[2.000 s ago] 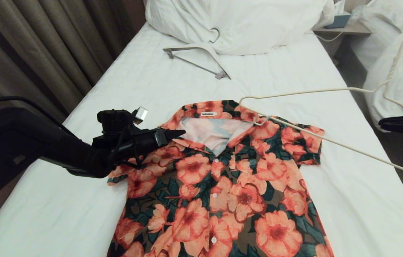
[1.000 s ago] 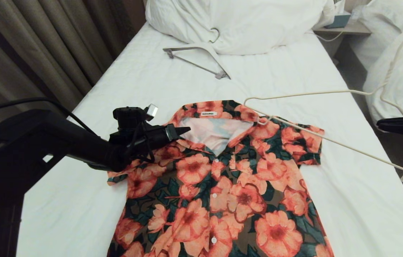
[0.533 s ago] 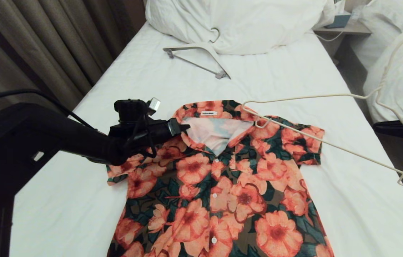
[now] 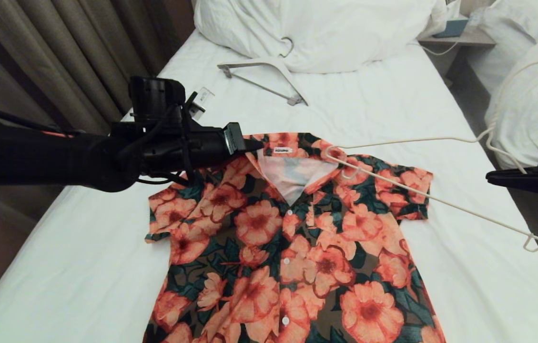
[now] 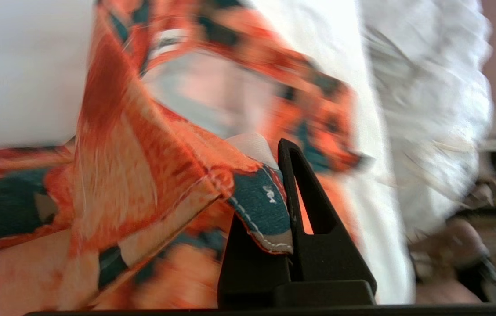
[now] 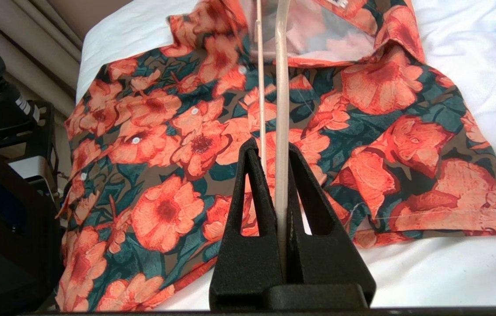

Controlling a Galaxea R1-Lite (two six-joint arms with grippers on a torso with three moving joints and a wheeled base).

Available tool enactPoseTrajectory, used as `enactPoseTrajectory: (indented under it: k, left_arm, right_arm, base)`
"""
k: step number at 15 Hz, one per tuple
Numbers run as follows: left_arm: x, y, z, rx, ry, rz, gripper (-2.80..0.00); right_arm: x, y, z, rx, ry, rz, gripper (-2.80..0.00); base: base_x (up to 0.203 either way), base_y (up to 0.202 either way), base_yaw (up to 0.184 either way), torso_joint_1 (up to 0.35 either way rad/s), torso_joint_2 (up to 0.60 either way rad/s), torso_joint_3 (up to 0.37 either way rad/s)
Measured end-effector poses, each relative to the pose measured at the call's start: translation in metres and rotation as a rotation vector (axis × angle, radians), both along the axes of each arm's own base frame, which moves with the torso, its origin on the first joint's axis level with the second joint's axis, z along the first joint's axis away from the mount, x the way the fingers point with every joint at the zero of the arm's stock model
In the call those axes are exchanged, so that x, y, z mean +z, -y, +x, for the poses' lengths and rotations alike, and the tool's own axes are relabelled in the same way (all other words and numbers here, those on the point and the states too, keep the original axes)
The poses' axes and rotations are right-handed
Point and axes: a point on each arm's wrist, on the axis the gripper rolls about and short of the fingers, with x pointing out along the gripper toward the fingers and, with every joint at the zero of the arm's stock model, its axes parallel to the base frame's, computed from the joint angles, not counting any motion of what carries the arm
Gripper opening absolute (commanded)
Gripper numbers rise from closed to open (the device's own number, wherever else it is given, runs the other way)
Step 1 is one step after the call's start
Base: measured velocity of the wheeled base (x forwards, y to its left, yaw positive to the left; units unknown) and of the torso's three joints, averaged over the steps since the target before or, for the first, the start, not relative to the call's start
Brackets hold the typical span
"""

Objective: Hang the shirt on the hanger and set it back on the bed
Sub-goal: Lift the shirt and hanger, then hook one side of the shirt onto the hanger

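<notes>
The left gripper (image 4: pixel 255 143) reaches in from the left side of the bed (image 4: pixel 83 267), its jaws pressed together on the left collar edge of the shirt (image 4: pixel 297 247). In the left wrist view the gripper (image 5: pixel 280 206) has a fold of green-and-orange collar pinched between its black fingers (image 5: pixel 307 206), and the cloth rises toward the jaws from the sheet. The rest of the shirt lies flat and face up on the bed, buttons down the middle, collar open just beyond the left jaws.

Past the collar, a thicker white hanger (image 4: pixel 264 76) lies near the pillow (image 4: pixel 326 28), well apart from both grippers.

The hanger (image 4: pixel 421 190), thin and cream-white, stretches from the shirt's collar area out to the right gripper (image 4: pixel 490 177) at the bed's right edge. The right wrist view shows that gripper (image 6: pixel 282 175) with jaws clamped on the hanger's wire (image 6: pixel 281 109), which runs straight ahead of the jaws above the shirt's right shoulder.
</notes>
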Motion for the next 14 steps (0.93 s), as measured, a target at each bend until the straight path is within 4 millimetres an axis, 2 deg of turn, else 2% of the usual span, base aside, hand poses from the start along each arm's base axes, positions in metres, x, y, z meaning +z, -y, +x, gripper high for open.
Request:
enactPoseTrajectory:
  k: [3,6,9,14]
  left_arm:
    - [0.029,0.022,-0.035,-0.042,0.029,0.008,-2.80]
    - [0.050,0.043,-0.063,-0.078,0.063,0.034,-2.80]
    - [0.060,0.059,-0.083,-0.090,0.108,0.053,-2.80]
    - [0.063,0.075,-0.101,-0.133,0.118,0.063,-2.80]
  right_arm:
    - [0.001,-0.005,-0.001,0.014,0.000,0.000,-2.80]
    - [0.004,-0.013,-0.003,0.040,-0.002,0.002,-2.80]
    - [0.005,-0.022,-0.005,0.069,-0.002,0.002,-2.80]
    - [0.007,-0.034,-0.010,0.108,0.005,0.000,-2.80]
  base:
    - [0.000,0.000,0.000,0.000,0.00,0.000]
    - [0.000,0.000,0.000,0.000,0.00,0.000]
    - [0.000,0.000,0.000,0.000,0.00,0.000]
    - [0.000,0.000,0.000,0.000,0.00,0.000]
